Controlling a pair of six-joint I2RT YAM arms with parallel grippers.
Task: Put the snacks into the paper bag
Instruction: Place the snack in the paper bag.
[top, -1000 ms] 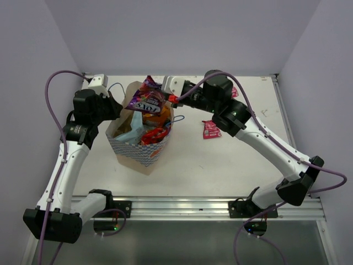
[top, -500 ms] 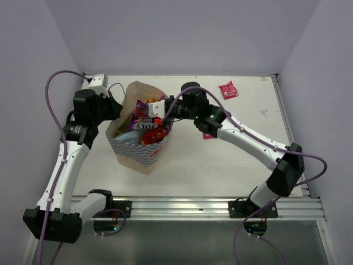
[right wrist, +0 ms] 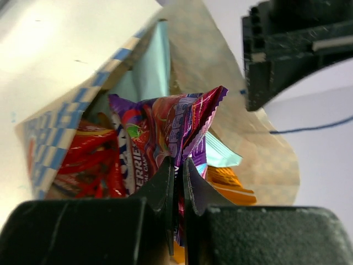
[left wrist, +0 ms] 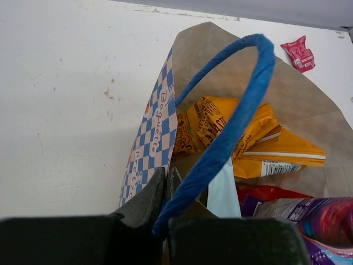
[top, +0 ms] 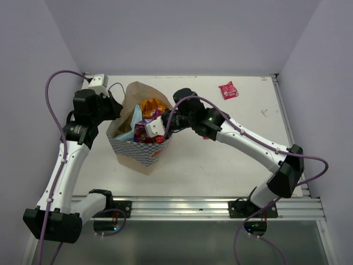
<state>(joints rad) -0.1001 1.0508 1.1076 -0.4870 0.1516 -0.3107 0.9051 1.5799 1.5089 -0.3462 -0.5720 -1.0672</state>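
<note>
The paper bag stands open at the left of the table, checkered outside and brown inside. My left gripper is shut on its far-left rim, beside the blue cord handle. My right gripper reaches into the bag's mouth, shut on the top edge of the purple pack. The orange chip bag, the light-blue bag and the red cookie bag lie inside the bag. A small pink packet lies on the table at the far right.
The right arm stretches across the table's middle and hides what lies under it. The enclosure walls stand close at the back and both sides. The metal rail runs along the near edge.
My right gripper has carried the purple pack from above the bag's far rim down into the bag's mouth. The left gripper has stayed on the rim.
</note>
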